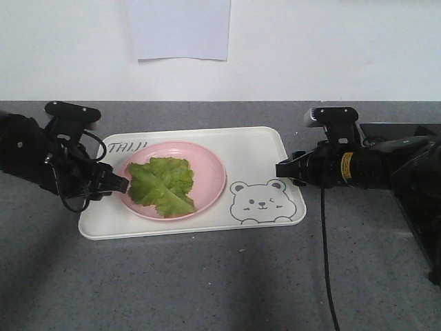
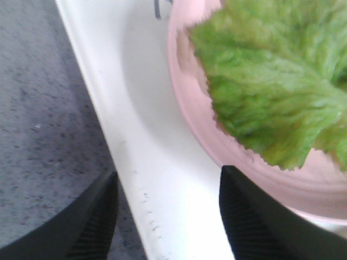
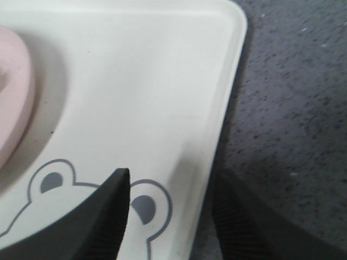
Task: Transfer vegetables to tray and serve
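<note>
Left black gripper [image 1: 121,185] at the left edge of the cream-white rectangular bear-print tray [image 1: 255,148], jaws open straddling its rim, holding nothing. Crinkly green lettuce leaf [image 1: 163,183] lies on the round pink plate [image 1: 210,165], left half of tray. Right black gripper [image 1: 281,169] open astride the tray's right rim, empty.

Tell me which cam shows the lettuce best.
Exterior front view: the whole lettuce lies on the pink plate, nothing covering it. Left wrist view is sharper on texture but crops the leaf at the frame edge. Right wrist view shows none of it, only a sliver of plate and the tray.
</note>
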Available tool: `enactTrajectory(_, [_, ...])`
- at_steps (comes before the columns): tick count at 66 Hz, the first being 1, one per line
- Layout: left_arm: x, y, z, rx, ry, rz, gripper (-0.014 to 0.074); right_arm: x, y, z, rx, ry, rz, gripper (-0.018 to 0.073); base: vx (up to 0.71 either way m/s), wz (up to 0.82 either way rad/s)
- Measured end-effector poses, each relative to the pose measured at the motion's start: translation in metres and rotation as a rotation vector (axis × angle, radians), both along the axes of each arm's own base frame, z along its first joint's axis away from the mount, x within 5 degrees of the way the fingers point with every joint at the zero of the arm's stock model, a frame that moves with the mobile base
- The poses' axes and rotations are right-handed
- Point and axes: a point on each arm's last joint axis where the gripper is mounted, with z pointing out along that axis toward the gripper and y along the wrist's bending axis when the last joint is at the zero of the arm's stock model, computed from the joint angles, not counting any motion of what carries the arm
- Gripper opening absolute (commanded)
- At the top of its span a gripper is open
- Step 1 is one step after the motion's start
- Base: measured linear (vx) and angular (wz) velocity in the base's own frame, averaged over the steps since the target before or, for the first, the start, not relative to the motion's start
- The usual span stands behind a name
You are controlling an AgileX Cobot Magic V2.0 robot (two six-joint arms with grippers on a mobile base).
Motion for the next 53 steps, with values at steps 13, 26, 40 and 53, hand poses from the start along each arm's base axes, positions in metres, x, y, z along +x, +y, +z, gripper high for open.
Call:
enactTrajectory(13, [-0.005,0.003,0.014,0.009,-0.051,-0.001,0.0393,-0.001,-0.003,0.013,-0.032,-0.056,-0.004,0.0305,0.00,0.00])
enactTrajectory(26, [-0.010,0.004,0.028,-0.006,-0.103,-0.001,0.0320,-0.013,-0.006,0.053,-0.045,-0.182,-0.002,0.0140,0.00,0.00])
enactTrajectory(40, [-0.020,0.007,0.051,-0.032,-0.186,-0.001,0.0078,-0.037,-0.010,0.106,-0.042,-0.345,0.006,-0.0011,0.00,0.00])
enactTrajectory(53, [-0.039,0.012,0.085,-0.069,-0.309,-0.001,-0.0008,-0.065,-0.013,0.148,-0.016,-0.472,0.025,-0.0004,0.00,0.00])
